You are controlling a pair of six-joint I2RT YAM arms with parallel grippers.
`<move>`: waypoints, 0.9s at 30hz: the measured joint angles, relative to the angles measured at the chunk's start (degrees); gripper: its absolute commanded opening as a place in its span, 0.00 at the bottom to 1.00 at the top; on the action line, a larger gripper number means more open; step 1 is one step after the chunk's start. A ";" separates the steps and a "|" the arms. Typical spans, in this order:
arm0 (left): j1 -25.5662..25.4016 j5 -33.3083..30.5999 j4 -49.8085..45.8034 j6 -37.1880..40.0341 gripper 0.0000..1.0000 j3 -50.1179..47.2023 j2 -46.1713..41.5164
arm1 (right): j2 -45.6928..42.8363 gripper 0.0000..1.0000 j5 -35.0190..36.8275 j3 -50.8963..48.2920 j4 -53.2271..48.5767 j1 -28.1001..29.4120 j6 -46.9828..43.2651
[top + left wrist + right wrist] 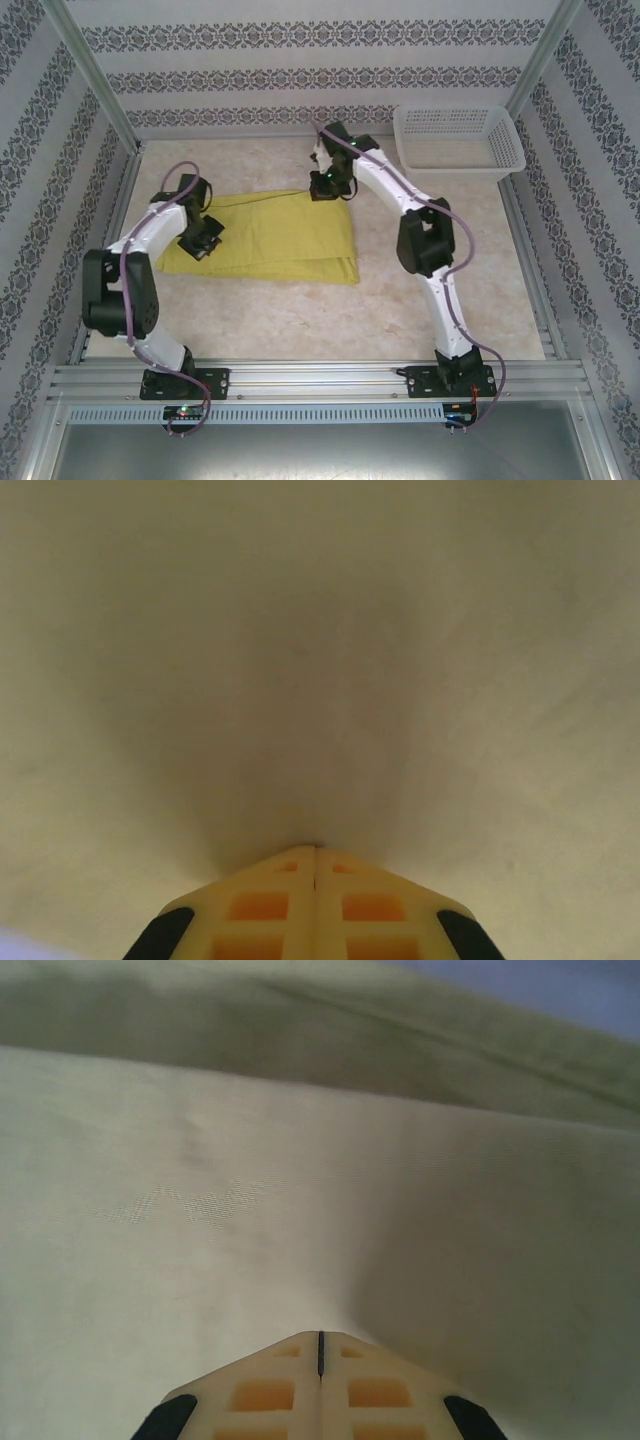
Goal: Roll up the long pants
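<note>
Left gripper [315, 850] and right gripper [320, 1334] are clamped on the long pants [270, 235]. Pants are laid folded flat; no roll is formed yet.

The long pants [270, 238] are soft cloth, matt and not shiny. Up close, the cloth shows a fine weave and gentle creases. The table [330, 320] top is pale and dull, with faint speckles like stone. The basket [470, 170] is white plastic with small holes all over its walls. The rails [320, 378] at the near edge are bare grey metal with a dull shine. The left arm [150, 235] and right arm [395, 190] have smooth white shells, a bit glossy, and matt black joints. The fingers [262, 905] of the left gripper [316, 849] and of the right gripper [320, 1334] are smooth cream plastic with black edges. The walls [300, 75] look like patterned paper.
</note>
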 measured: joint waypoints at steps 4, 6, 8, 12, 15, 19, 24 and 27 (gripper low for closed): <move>-1.31 -0.33 1.03 -1.25 0.00 3.93 6.84 | 2.64 0.00 -0.52 -0.98 -0.92 -0.22 -0.85; -1.57 -0.37 0.74 -1.36 0.00 7.85 10.56 | 1.75 0.00 -0.50 -3.63 -0.02 -0.28 -1.16; -1.60 -0.37 -0.22 -1.31 0.00 12.28 13.86 | -0.35 0.00 -0.50 -8.63 1.95 -0.33 -1.49; -1.62 -0.31 -1.75 -0.13 0.00 22.80 20.90 | -7.58 0.00 -0.28 -21.79 6.60 0.04 -1.90; -1.64 0.72 -2.99 1.44 0.00 31.63 26.62 | -12.83 0.00 -0.28 -31.04 10.40 1.92 -1.62; -1.86 2.89 -4.31 2.82 0.00 41.86 33.03 | -17.68 0.00 -0.31 -39.56 15.74 6.97 0.37; -2.27 6.58 -4.22 3.30 0.00 48.54 37.38 | -18.62 0.00 -0.98 -41.81 20.39 14.71 4.15; -2.54 8.96 -4.83 3.45 0.00 52.89 40.04 | -18.38 0.00 -0.96 -41.59 22.05 17.68 5.81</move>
